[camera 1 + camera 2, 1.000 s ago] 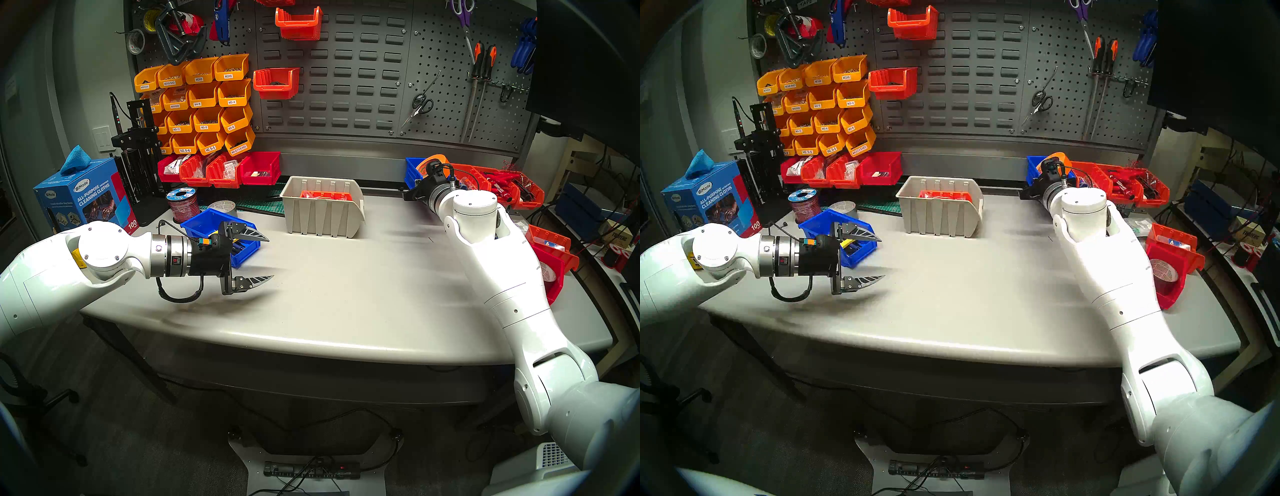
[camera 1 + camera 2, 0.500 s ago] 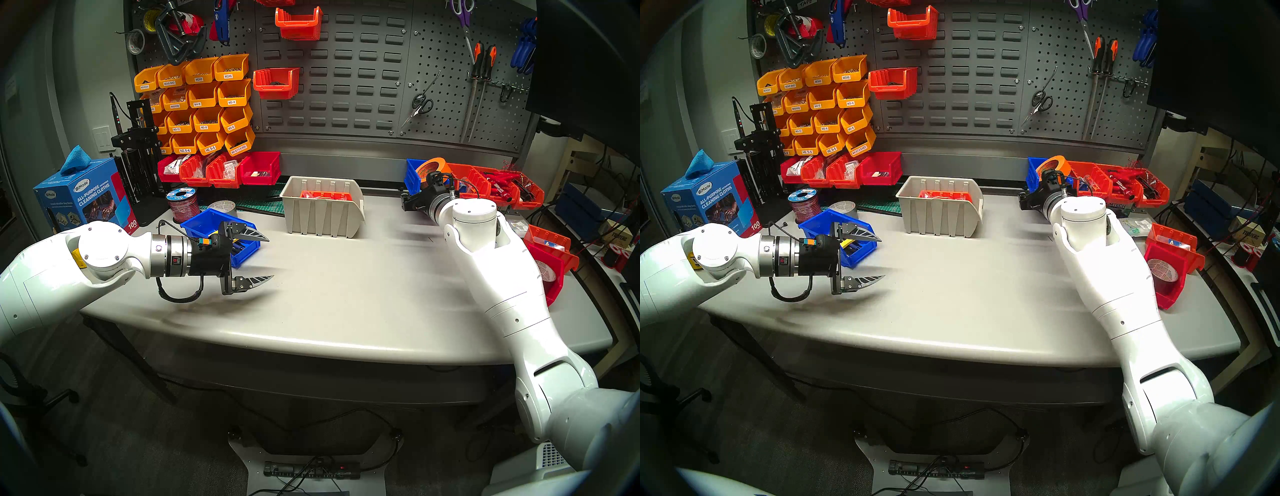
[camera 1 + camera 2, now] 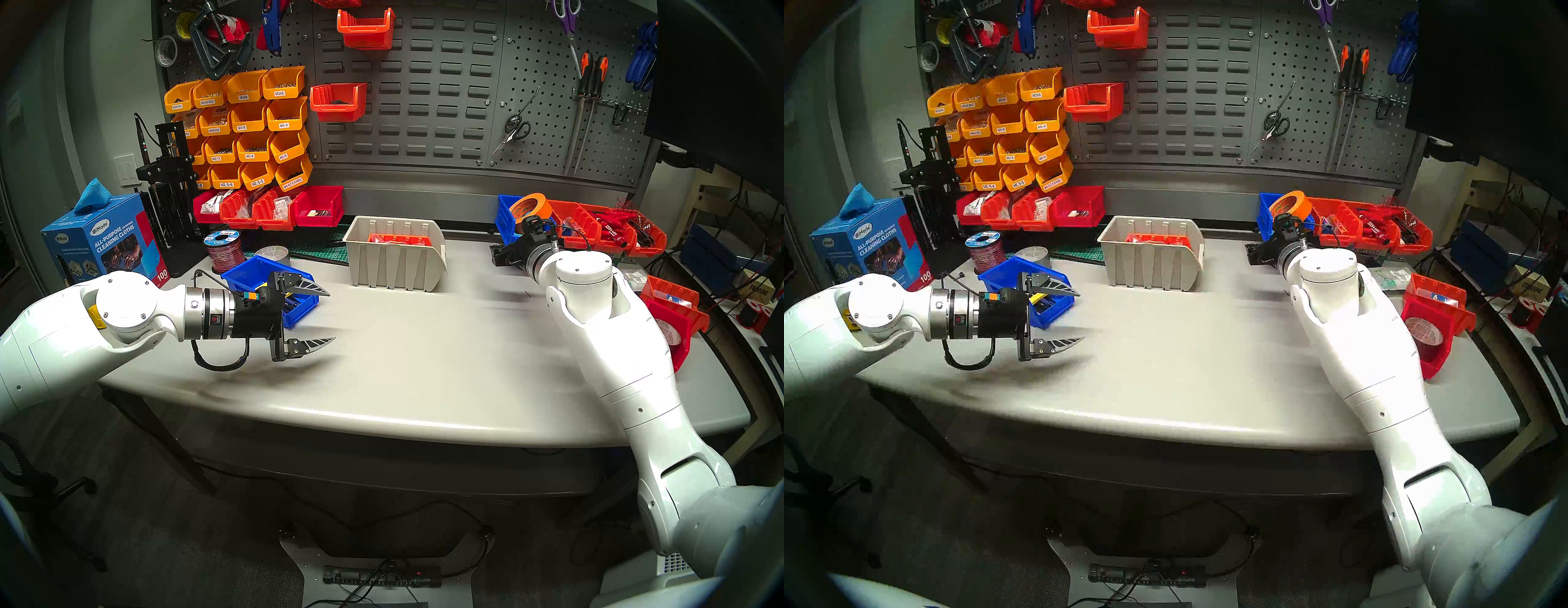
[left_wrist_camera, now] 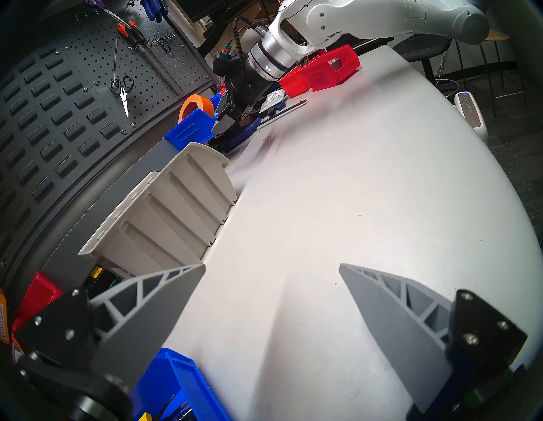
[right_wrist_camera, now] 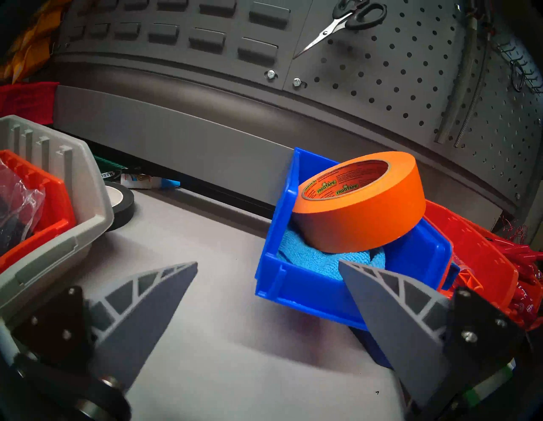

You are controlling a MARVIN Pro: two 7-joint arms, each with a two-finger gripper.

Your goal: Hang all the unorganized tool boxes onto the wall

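Our right fingers [image 5: 390, 297] stood spread wide and held nothing, one finger overlapping the near right corner of the blue bin [image 5: 293, 297] in the wrist view, though we could not tell whether it touched. That bin sat on the bench [image 3: 424, 361] at the far right, hard against a row of orange-red bins [image 3: 602, 225], with an orange tape roll [image 5: 361, 205] perched tilted on a blue cloth [image 5: 305, 255] inside. We judged the roll the first hazard: lifted or tipped toward the wall [image 3: 424, 85], the bin could shed it. A finger closing from this offset might also shove the bin into its orange-red neighbours rather than grip a wall of it. Our left fingers [image 3: 316, 291] were likewise spread and empty, hovering over the second blue bin [image 3: 250, 271] at the near left, which held small tools that could spill. The beige bin [image 3: 394, 259] stood in the middle toward the far edge, loaded with an orange-red tray; being the widest, it seemed likeliest to slip from a one-sided grip. None of the three hung on the louvre slots yet.
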